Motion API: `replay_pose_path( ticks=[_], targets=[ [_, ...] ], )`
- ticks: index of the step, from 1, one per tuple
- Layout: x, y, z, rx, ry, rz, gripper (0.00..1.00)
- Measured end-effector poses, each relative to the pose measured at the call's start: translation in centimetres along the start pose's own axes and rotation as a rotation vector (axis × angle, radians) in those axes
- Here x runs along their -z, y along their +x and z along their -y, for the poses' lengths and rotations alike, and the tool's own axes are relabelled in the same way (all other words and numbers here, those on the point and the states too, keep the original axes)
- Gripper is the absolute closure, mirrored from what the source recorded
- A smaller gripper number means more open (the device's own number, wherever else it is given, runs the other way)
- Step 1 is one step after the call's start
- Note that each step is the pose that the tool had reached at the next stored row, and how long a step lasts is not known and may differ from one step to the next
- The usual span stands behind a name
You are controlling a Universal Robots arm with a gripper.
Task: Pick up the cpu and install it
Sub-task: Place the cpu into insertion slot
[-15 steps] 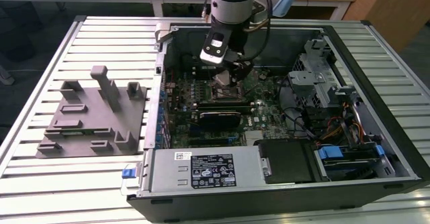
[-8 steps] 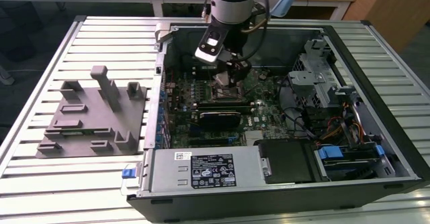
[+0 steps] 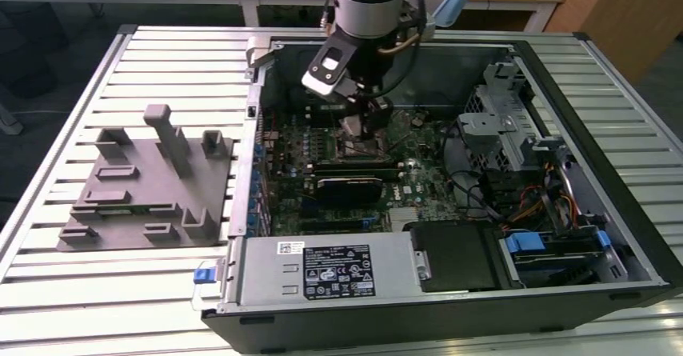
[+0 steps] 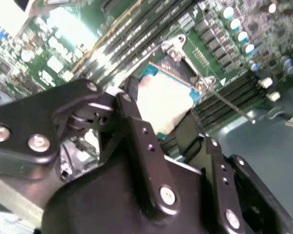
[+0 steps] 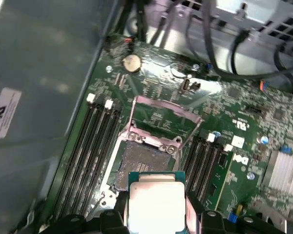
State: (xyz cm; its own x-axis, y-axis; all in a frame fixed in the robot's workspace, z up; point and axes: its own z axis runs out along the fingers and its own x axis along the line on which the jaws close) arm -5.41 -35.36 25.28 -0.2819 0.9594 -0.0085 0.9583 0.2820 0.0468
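The pincer (image 3: 363, 126), pinching the cpu (image 5: 156, 204), hovers with the open socket (image 5: 145, 163) just beneath; seating it likely demands square alignment.

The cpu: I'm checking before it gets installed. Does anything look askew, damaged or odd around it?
Nothing stands out. In the first wrist view the cpu sits flat and square in the pincer, not yet in the socket, which is open and empty with its retention frame raised. No damage shows.
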Motion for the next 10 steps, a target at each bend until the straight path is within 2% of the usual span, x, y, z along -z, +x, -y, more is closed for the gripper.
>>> replay_pose_path(
  ticks=[10],
  targets=[
    [-0.07, 0.0, 0.0, -0.171, 0.0015, 0.008, 0.46]
  ],
)
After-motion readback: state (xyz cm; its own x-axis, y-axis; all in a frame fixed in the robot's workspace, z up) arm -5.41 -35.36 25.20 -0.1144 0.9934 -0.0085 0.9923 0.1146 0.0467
